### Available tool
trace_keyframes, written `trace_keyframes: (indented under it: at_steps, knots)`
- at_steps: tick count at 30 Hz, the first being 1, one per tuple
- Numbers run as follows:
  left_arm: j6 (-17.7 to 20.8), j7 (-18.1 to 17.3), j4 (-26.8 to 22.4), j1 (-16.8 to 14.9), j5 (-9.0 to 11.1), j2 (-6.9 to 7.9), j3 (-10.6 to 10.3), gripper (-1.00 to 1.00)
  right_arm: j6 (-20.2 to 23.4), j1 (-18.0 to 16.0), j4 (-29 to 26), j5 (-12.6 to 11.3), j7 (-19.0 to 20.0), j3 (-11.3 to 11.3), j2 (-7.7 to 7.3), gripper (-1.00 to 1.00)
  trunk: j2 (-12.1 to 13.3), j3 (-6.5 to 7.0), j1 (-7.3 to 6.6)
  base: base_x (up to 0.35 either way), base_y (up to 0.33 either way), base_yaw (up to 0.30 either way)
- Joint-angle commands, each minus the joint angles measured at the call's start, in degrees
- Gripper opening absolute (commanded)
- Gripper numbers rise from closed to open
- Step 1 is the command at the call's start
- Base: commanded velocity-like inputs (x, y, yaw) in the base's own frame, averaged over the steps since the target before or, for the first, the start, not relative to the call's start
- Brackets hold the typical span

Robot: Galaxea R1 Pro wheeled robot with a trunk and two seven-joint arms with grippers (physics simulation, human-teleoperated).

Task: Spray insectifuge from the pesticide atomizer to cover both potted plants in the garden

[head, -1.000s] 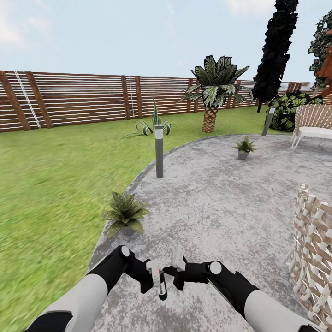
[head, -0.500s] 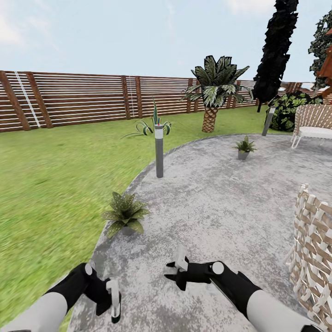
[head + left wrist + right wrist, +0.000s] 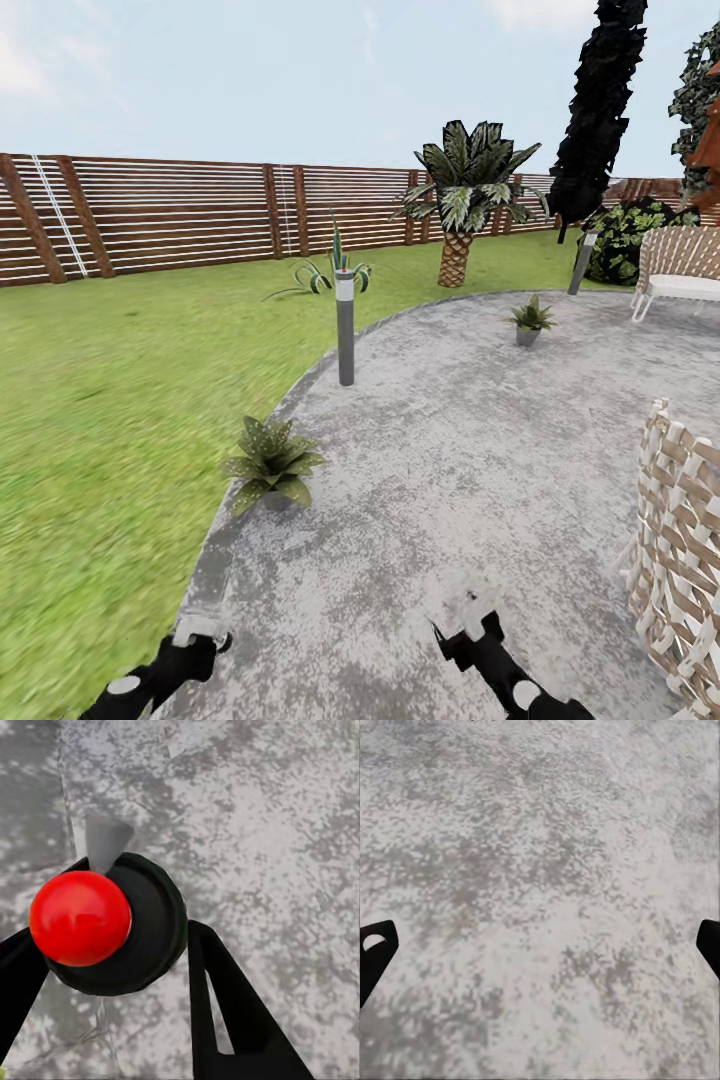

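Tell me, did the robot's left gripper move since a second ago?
Yes. The left gripper has dropped down and swung out to the robot's left, away from the right gripper, toward the paved patio's edge below the near potted plant.

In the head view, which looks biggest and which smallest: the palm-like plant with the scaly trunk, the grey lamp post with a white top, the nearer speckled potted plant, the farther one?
1. Palm-like plant with the scaly trunk.
2. Grey lamp post with a white top and nearer speckled potted plant: alike, one tall, one wide.
3. Farther potted plant, though distance shrinks it; the two pots may match.
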Motion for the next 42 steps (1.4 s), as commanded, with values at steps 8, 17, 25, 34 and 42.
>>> trace_keyframes:
  at_steps: [8, 17, 25, 34, 42]
  knots:
    - [-4.87, 10.7, 0.79, 6.78, 10.05, 0.13, 2.11, -1.0, -8.8, 6.61, 0.14, -12.97, -4.27, 0.48, 0.02, 1.0, -0.02, -0.04, -0.01, 0.0, 0.0, 0.0]
    - [-4.83, 10.95, 3.02, 6.99, 11.05, 0.13, 2.44, -1.0, -8.45, 8.86, 7.19, -14.7, -4.14, 0.55, -0.04, 1.0, -0.02, -0.04, -0.01, 0.0, 0.0, 0.0]
    - [-4.83, 10.86, 3.0, 7.05, 10.95, 0.14, 2.41, -1.0, -8.44, 10.31, 7.94, -14.71, -4.14, 0.57, 0.02, 1.0, -0.02, -0.04, -0.01, 0.0, 0.0, 0.0]
    - [-4.86, 10.86, 3.08, 7.06, 10.87, -0.01, 2.33, -1.0, -8.44, 10.33, 7.95, -14.71, -4.14, 0.55, 0.02, 1.0, -0.02, -0.04, -0.01, 0.0, 0.0, 0.0]
    - [-4.85, 10.86, 2.93, 7.06, 10.69, -0.07, 2.14, -1.0, -8.44, 10.32, 7.95, -14.71, -4.14, 0.55, 0.02, 1.0, -0.02, -0.04, -0.01, 0.0, 0.0, 0.0]
